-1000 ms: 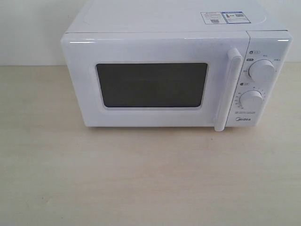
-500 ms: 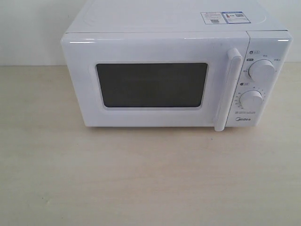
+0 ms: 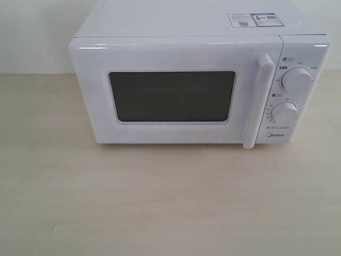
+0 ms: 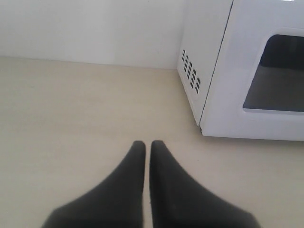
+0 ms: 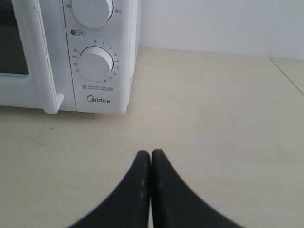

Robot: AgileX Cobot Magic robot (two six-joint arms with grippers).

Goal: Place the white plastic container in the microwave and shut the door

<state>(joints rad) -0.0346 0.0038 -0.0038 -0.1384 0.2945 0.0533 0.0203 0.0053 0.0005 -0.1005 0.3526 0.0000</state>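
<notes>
The microwave (image 3: 192, 24) stands on the pale wooden table (image 3: 160, 202), its door (image 3: 170, 56) closed flush and the bar handle (image 3: 258, 101) just beside the two knobs (image 3: 297, 80). Through the dark window (image 3: 172, 96) (a flat grey rectangle) I cannot tell what lies inside. The left gripper (image 4: 144, 144) is over the table near the microwave's vented side, fingers pressed together on nothing. The right gripper (image 5: 150, 153), likewise clenched and empty, is near the knob panel.
</notes>
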